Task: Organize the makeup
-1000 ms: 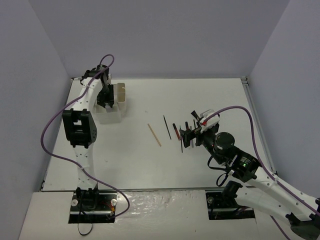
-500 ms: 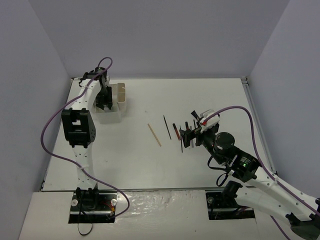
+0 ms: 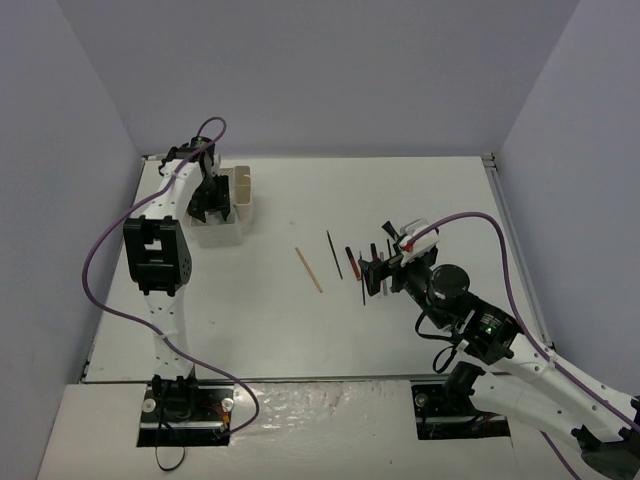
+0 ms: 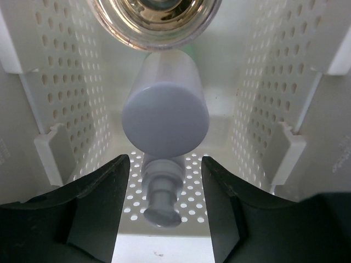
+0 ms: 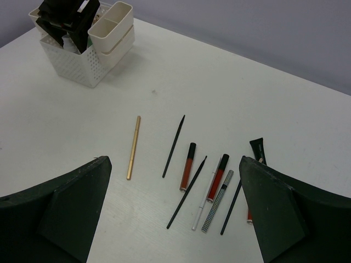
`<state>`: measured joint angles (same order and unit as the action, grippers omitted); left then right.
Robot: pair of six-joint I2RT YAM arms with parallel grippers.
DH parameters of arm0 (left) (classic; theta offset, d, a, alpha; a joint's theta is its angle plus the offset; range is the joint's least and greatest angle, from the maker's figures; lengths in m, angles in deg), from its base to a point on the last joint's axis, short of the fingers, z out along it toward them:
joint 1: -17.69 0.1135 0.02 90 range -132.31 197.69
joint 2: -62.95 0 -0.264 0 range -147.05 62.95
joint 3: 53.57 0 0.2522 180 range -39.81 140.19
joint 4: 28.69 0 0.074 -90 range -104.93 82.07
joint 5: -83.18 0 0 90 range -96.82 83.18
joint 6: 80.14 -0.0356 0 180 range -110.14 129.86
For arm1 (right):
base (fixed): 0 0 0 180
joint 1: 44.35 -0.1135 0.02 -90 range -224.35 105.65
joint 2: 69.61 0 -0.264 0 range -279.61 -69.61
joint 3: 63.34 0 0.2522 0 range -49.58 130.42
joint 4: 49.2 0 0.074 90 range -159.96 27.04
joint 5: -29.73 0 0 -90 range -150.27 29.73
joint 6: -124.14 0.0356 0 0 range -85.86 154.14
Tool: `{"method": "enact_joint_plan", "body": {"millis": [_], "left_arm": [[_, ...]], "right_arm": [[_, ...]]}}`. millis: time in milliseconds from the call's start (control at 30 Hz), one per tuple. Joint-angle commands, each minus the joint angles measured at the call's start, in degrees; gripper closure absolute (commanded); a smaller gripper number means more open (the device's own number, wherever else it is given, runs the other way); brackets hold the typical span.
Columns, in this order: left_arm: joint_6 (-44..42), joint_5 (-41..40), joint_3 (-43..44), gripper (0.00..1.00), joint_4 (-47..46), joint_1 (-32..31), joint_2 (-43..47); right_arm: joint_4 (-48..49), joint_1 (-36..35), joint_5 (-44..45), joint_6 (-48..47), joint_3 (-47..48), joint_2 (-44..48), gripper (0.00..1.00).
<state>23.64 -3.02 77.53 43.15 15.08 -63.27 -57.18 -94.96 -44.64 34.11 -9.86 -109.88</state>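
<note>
In the left wrist view a grey bottle (image 4: 164, 120) rests inside the white perforated box (image 4: 60, 109), with an amber bottle (image 4: 156, 22) just beyond it. My left gripper (image 4: 164, 164) hangs over that compartment, open, with a gap between each finger and the bottle. The right gripper (image 5: 174, 164) is open above a row of thin makeup pieces on the table: a gold pencil (image 5: 133, 148), a black brush (image 5: 174, 145), a red tube (image 5: 187, 167), a white pencil (image 5: 208, 197) and a checkered pencil (image 5: 218, 201). Nothing is between its fingers.
The white box (image 3: 222, 232) stands at the table's far left, with beige compartments (image 5: 112, 27) on its right side. A black tube (image 5: 258, 148) lies behind the right finger. Grey walls enclose the table on three sides.
My left gripper's jaws have spread apart over the box, letting go of the grey bottle. The right arm and the pieces on the table have not moved.
</note>
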Motion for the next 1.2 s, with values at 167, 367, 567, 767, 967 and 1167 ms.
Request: {"method": "enact_joint_plan", "body": {"millis": [167, 367, 567, 767, 967, 1167], "left_arm": [[-0.24, 0.55, 2.98, 0.42, 0.7, 0.56, 5.64], [0.74, 0.94, 6.17, 0.41, 2.57, 0.5, 9.68], [2.45, 0.01, 9.1, 0.4, 4.23, 0.5, 14.56], [4.06, 1.28, 4.71, 0.36, 3.23, -2.31, 25.02], [6.87, -2.82, -9.9, 0.3, -1.97, -13.06, 39.05], [16.69, -5.13, -27.98, 0.27, -12.2, -24.33, 49.04]], "right_arm": [[4.5, 0.07, -0.03, -0.23, 0.55, -0.07, 0.0], [4.23, 0.07, -0.6, -0.41, 1.68, 0.28, 0.0], [1.91, 0.07, -0.55, 0.38, 4.4, -1.57, 0.0], [-1.39, 0.07, 1.81, 3.77, 6.18, -3.77, 0.01], [-3.73, 0.18, 4.98, 6.2, 6.75, -4.79, 0.01], [-5.34, 0.34, 5.53, 9.37, 6.24, -5.98, 0.02]]}}
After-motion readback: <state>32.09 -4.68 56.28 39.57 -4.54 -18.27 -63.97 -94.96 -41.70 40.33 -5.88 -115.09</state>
